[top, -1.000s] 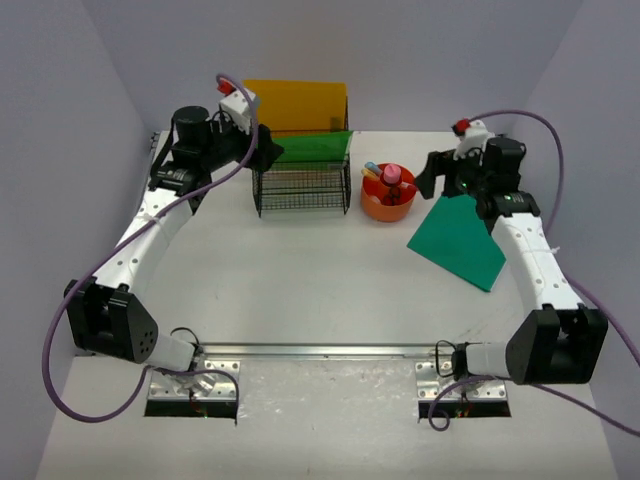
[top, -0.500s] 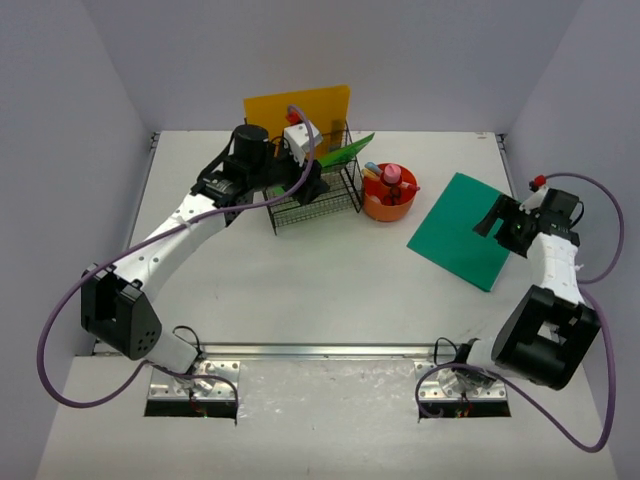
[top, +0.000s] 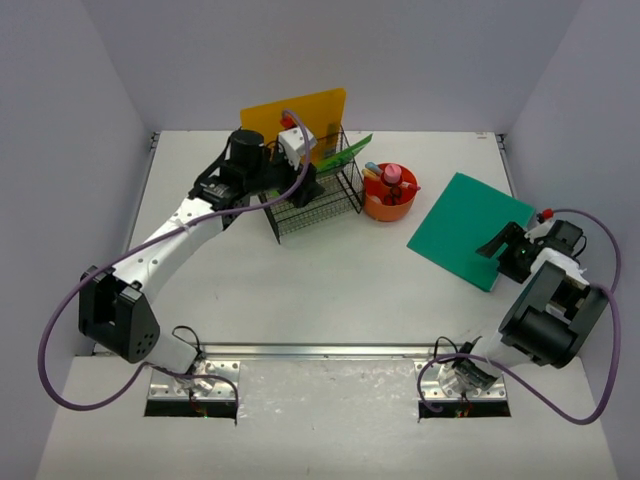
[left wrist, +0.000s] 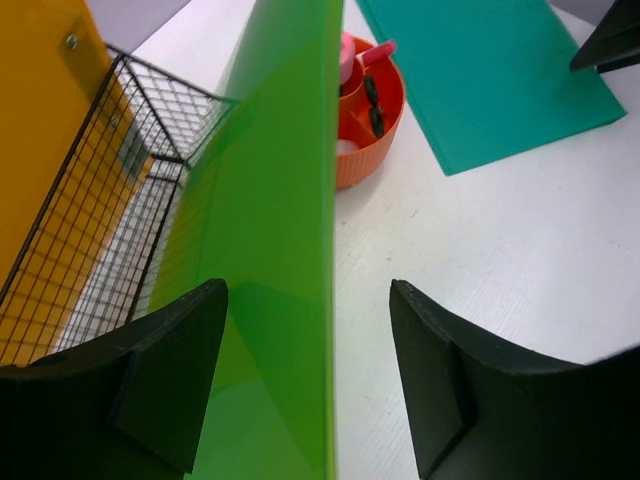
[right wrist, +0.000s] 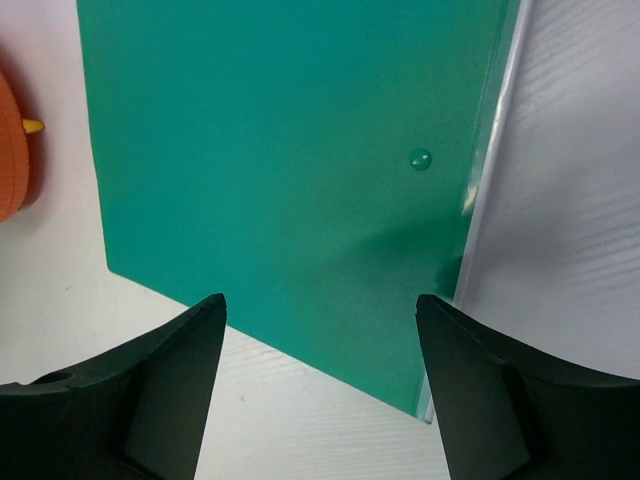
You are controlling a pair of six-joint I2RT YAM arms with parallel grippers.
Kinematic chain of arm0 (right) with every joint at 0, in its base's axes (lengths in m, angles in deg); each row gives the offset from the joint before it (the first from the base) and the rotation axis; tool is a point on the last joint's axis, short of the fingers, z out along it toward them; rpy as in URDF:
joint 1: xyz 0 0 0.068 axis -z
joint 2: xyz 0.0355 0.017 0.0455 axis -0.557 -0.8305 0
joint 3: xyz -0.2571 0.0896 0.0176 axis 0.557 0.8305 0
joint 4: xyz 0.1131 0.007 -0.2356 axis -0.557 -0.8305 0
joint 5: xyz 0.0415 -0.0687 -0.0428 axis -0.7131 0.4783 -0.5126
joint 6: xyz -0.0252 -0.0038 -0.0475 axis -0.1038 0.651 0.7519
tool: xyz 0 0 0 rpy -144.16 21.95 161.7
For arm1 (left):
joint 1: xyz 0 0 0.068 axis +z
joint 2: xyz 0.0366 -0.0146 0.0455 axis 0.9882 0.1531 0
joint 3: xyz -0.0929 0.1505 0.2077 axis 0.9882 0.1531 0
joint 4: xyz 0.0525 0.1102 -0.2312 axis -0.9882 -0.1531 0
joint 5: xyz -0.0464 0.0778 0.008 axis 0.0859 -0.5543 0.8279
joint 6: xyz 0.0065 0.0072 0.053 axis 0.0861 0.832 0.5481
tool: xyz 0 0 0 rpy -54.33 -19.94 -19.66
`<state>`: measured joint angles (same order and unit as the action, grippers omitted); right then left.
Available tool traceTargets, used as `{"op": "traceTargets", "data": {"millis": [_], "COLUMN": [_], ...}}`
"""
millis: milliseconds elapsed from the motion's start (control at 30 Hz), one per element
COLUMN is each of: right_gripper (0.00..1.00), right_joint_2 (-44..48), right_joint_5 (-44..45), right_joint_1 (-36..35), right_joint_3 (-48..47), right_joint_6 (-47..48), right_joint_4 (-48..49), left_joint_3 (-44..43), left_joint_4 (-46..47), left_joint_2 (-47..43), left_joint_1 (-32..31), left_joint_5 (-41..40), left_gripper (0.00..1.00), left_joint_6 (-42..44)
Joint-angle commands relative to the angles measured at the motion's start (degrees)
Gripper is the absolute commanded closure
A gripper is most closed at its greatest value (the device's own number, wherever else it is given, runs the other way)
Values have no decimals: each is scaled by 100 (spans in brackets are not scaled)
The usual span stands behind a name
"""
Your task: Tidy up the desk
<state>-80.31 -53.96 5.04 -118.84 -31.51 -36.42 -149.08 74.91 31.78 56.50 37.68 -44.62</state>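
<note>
The white desk (top: 300,280) holds a black wire-mesh rack (top: 318,198) at the back. An orange-yellow folder (top: 295,115) stands in the rack, and a bright green folder (top: 347,155) leans there too. My left gripper (top: 312,165) is at the rack. In the left wrist view it is open (left wrist: 308,370), its jaws wide apart on either side of the green folder (left wrist: 270,250), whose edge runs between them. A teal folder (top: 465,230) lies flat at the right. My right gripper (top: 497,245) is open over the folder's near corner (right wrist: 300,180), holding nothing (right wrist: 320,380).
A round orange tray (top: 390,197) with pens and small items stands between the rack and the teal folder; it also shows in the left wrist view (left wrist: 365,110). A silver rail (top: 320,350) runs along the near edge. Grey walls enclose the desk.
</note>
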Motion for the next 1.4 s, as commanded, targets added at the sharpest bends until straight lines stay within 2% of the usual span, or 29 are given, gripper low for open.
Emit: {"op": "traceTargets", "data": {"millis": [0, 67, 133, 267, 400, 667, 967, 1100, 1200, 1333, 1367], "right_gripper": [24, 25, 25, 26, 29, 32, 35, 35, 34, 32, 31], "right_joint_2": [27, 193, 261, 329, 360, 598, 668, 694, 780, 806, 813], "right_joint_5": [-403, -612, -740, -1016, -1259, -1624, -1985, -1981, -1782, -1398, -1330], "right_joint_1": [30, 30, 30, 30, 30, 23, 30, 30, 30, 33, 39], "right_joint_3": [39, 87, 99, 107, 80, 52, -48, -21, 15, -10, -14], "right_joint_6": [160, 293, 430, 582, 659, 955, 1168, 1213, 1179, 954, 865], "right_joint_4": [442, 515, 511, 542, 513, 365, 219, 145, 72, -46, -90], "left_joint_3": [-121, -263, -420, -800, -1454, -3143, -3612, -3682, -3586, -3016, -2607], "left_joint_4": [-676, -707, -814, -953, -930, -1228, -1059, -1006, -853, -377, 4], "left_joint_2": [116, 163, 214, 539, 1168, 2699, 3303, 3329, 3108, 2290, 1955], "left_joint_1": [573, 1115, 1363, 1475, 1484, 1502, 1508, 1523, 1610, 1746, 1821], "left_joint_5": [-75, -260, -448, -901, -911, -651, -778, -902, -951, -777, -711], "left_gripper": [38, 42, 46, 59, 68, 71, 72, 64, 40, 21, 16], "left_joint_6": [-172, -191, -108, 462, 928, 1488, 2350, 2403, 2034, 1508, 1336]}}
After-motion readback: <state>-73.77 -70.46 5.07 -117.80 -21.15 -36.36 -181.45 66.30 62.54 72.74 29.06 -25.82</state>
